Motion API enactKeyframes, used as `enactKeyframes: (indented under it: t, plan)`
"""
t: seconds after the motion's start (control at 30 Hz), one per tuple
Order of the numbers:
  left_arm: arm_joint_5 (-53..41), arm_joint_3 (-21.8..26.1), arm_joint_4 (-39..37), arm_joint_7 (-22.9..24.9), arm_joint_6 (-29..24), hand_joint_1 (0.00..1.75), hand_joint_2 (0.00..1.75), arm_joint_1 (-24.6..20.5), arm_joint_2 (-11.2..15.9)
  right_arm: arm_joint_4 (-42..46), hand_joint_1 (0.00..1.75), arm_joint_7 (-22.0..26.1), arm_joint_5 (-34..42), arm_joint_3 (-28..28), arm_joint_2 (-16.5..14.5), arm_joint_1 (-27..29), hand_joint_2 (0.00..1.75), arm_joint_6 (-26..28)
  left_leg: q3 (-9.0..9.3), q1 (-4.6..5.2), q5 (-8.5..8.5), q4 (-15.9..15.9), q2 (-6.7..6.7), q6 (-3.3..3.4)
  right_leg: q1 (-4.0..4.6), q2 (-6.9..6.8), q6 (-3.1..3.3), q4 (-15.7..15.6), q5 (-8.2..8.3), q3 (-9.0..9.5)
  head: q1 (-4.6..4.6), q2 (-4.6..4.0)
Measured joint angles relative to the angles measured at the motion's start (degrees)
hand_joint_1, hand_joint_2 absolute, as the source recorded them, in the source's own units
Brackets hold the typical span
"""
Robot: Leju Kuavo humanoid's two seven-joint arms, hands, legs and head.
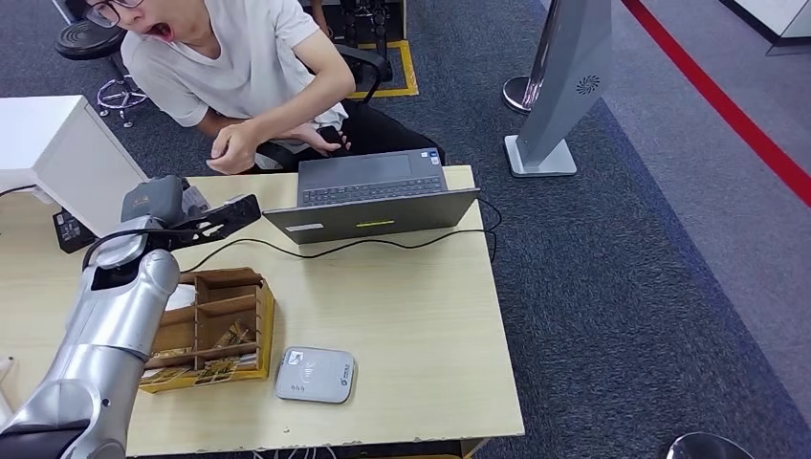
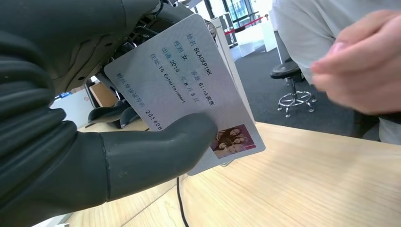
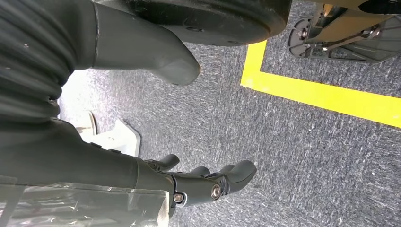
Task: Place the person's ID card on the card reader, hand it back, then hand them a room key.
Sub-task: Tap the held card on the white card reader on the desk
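Nearby, laptop (image 1: 378, 196) beside compartment box (image 1: 215, 328)

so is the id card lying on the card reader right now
No, the left hand holds the ID card in the air, while the card reader lies bare on the table.

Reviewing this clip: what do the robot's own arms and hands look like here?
The left arm is a smooth silver shell with a dark gap at the joint and a thin black cable looping beside the wrist. The left hand has a grey ribbed cover, thick grey thumb and darker fingers. The right hand matches: grey ribbed cover, dark fingers with small metal pivots.
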State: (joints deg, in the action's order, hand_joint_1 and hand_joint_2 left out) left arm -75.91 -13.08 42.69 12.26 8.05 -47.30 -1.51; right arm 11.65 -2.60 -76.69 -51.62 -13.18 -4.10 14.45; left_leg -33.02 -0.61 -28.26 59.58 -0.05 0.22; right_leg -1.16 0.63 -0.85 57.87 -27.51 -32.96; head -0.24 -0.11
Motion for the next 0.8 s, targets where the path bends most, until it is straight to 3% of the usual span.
enactKeyframes:
  t: [0.17, 0.37, 0.63, 0.8]
  plan:
    - [0.47, -0.87, 1.53, -0.18, -2.1, 1.75, 1.75, 1.11, 0.08, 0.0, 0.0, -0.16, -0.11, 0.01, 0.0, 0.14, 1.75, 0.09, 0.0, 0.0, 0.0, 0.0, 0.0, 0.0, 0.0, 0.0, 0.0, 0.0, 0.0, 0.0, 0.0, 0.0]
    - [0.75, -3.63, 12.08, -0.88, -3.28, 1.75, 1.75, 6.6, 0.26, 0.0, 0.0, -0.2, 0.98, -0.01, -0.01, 0.33, 1.75, 0.67, -0.07, 0.0, 0.0, 0.0, 0.11, 0.0, 0.0, -0.13, -0.01, -0.01, -0.02, 0.0, 0.0, 0.0]
    - [-0.48, -11.4, 37.89, -4.04, -10.72, 1.75, 1.75, 19.89, 1.43, 0.0, 0.0, 0.12, 2.66, -0.75, -0.46, 0.83, 1.75, 2.25, -0.15, 0.02, -0.08, -0.01, 0.07, 0.03, -0.01, -0.11, -0.04, -0.09, -0.05, -0.03, 0.01, 0.0]
    - [-2.52, -16.69, 47.93, -5.26, -14.03, 1.75, 1.75, 26.68, 2.29, 0.02, 0.0, -0.55, 3.32, -1.44, -0.71, 0.84, 1.75, 2.27, -0.13, 0.01, -0.09, -0.01, 0.07, 0.04, 0.0, -0.12, -0.06, -0.09, -0.06, -0.04, 0.02, 0.0]
